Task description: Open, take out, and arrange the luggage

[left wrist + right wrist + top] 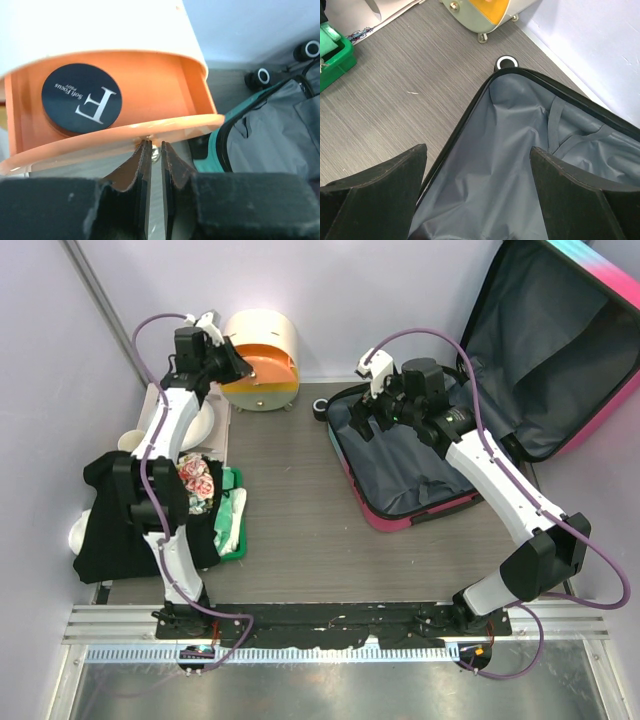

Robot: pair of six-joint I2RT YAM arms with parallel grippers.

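The luggage (430,465) lies open at the right of the table, its dark grey lining up and its pink-edged lid (545,350) leaning back against the wall. My right gripper (372,420) hovers open and empty over the far left corner of the lining (520,165), jaws wide apart (477,149). My left gripper (232,365) is at the round cream-and-orange drawer box (262,340), shut on the small metal knob (156,149) of its pulled-out orange drawer (165,95). A black round compact (81,98) lies in the drawer. The luggage's turquoise edge (235,117) and a black wheel (260,76) show to the right.
A green tray (232,510) with a floral cloth (197,480) sits at the left, beside a black garment (110,520) and white dishes (200,425). The tray's corner also shows in the right wrist view (335,55). A luggage wheel (506,62) stands near the drawer box's feet.
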